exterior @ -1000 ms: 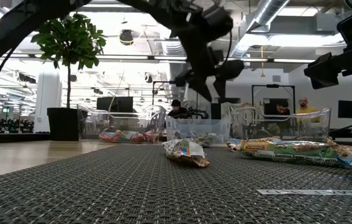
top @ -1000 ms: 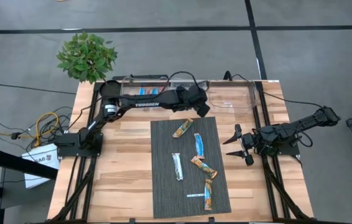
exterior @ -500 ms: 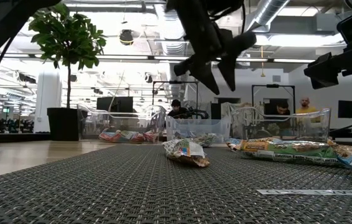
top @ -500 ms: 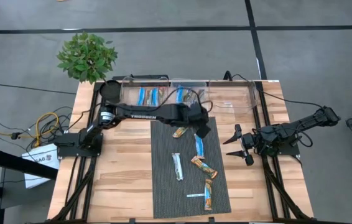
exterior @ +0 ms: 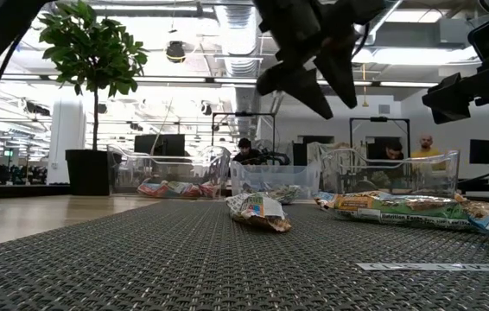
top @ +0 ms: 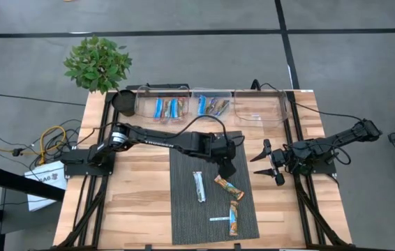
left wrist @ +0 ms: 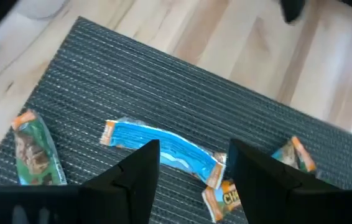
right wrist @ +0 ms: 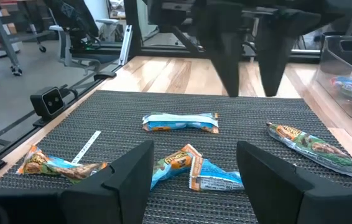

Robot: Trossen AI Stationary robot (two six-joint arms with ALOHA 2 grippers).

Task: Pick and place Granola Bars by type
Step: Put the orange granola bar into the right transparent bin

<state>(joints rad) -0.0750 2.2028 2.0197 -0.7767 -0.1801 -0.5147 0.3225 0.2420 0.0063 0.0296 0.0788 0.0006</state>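
On the dark mat lie several granola bars. A blue bar lies flat right below my left gripper, which hangs open above it with a finger on either side, touching nothing. In the high view the left gripper covers this bar. A silvery white bar and two orange-brown bars also lie on the mat. A green-brown bar rests toward the far edge. My right gripper waits open over the wood, right of the mat.
Three clear bins stand along the far edge: the left one holds blue bars, the middle one blue and orange-brown bars, and the right one shows none. A thin white strip lies near the mat's near edge. A potted plant stands on the table's far left corner.
My left gripper has travelled from the far bins toward the near edge and come over the mat, ending above the blue bar. The bars on the mat have stayed in place.
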